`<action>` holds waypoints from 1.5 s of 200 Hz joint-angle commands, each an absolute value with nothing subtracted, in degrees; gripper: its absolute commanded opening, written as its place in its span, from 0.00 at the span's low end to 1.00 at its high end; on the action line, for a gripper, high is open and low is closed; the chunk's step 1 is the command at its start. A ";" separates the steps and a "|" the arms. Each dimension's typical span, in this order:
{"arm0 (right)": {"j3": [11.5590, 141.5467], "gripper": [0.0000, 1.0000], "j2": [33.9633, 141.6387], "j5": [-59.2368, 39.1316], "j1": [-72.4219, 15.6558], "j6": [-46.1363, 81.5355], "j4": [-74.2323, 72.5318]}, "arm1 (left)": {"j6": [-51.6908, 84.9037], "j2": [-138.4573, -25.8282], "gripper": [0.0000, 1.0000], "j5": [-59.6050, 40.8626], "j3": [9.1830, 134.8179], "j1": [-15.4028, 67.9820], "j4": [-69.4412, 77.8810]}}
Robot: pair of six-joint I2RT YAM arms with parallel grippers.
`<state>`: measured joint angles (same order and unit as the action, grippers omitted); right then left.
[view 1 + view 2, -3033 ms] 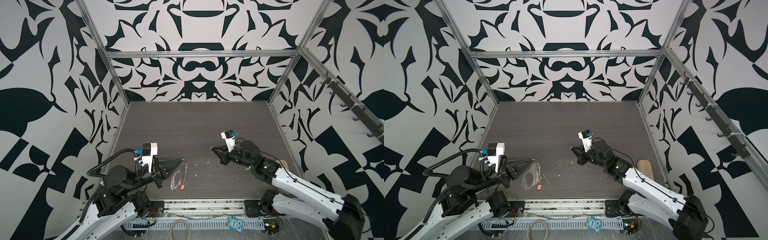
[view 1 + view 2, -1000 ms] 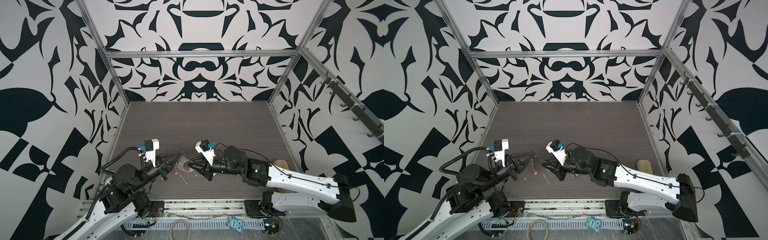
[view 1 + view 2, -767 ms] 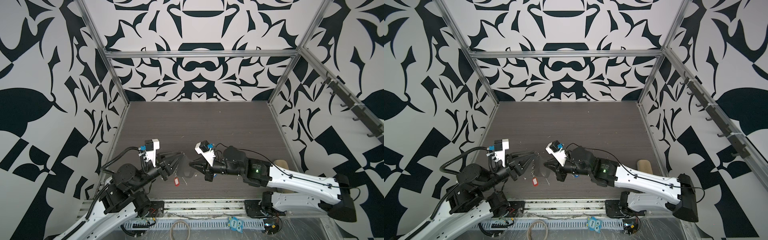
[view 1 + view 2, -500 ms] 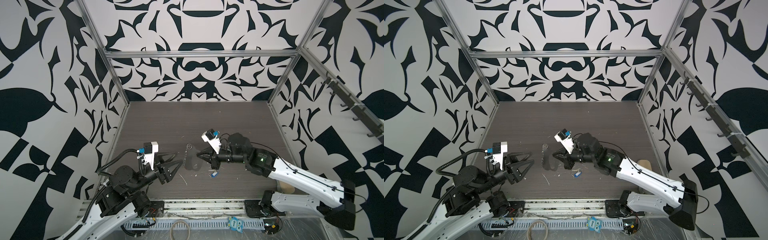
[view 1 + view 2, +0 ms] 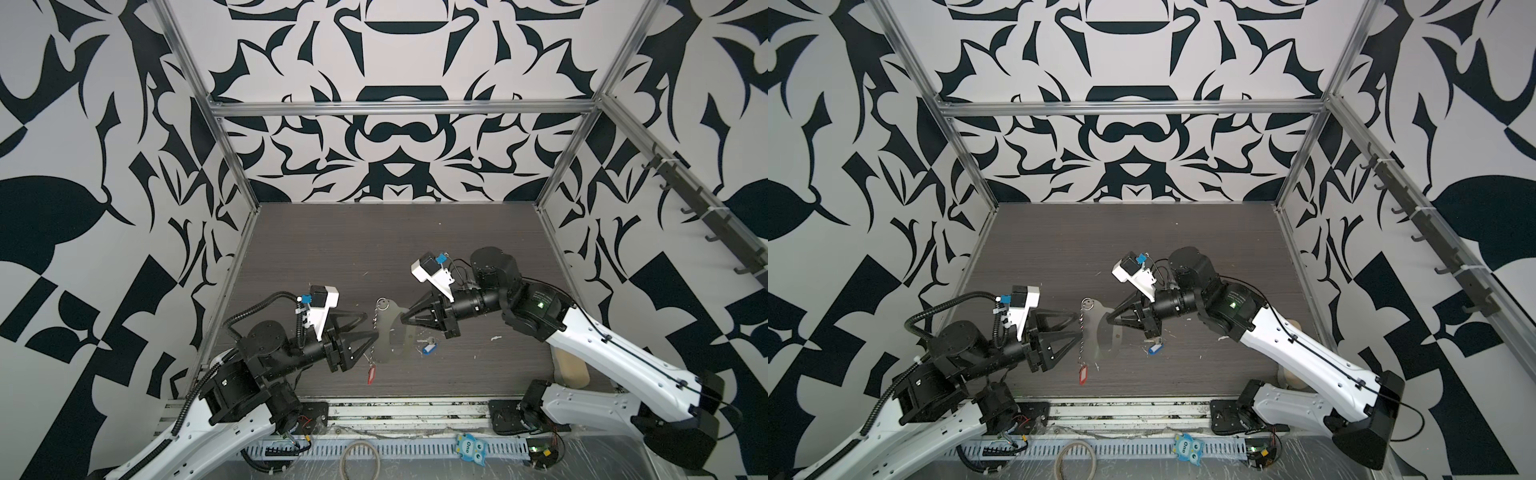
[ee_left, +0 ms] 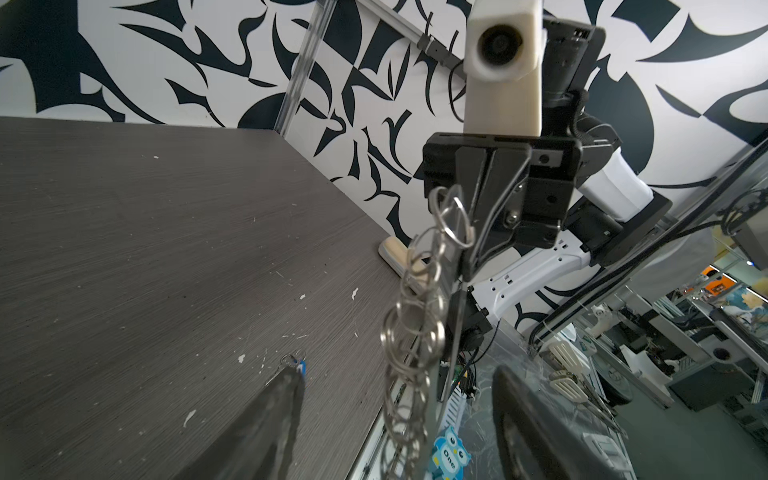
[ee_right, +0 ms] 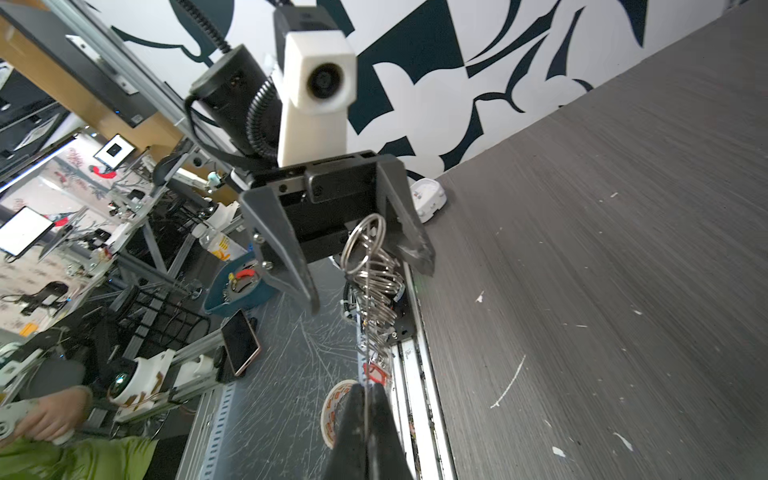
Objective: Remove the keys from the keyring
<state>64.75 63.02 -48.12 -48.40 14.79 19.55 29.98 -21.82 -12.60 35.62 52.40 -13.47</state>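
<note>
keyring (image 5: pixel 391 337) aloft, right claw (image 5: pixel 402 321) clamped on its plate — left claw (image 5: pixel 371 325) wide open astride ringed edge

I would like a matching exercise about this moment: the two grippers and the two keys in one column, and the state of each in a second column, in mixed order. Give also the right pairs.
Column one
1. left gripper
2. right gripper
3. blue-tagged key
4. red-tagged key

Column two
A. hangs from the keyring
B. shut on the keyring
C. lies on the table, off the keyring
D. open

Pairs: 1-D, 2-B, 3-C, 4-A
</note>
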 commanded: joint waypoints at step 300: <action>44.47 0.45 55.74 -10.33 -66.79 15.81 -11.14 | 52.77 -24.53 0.00 16.78 34.80 52.47 0.65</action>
<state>45.95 55.72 -17.78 -63.79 19.33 -1.23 50.19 -25.74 14.17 35.31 52.45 -1.48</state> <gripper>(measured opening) 0.463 0.115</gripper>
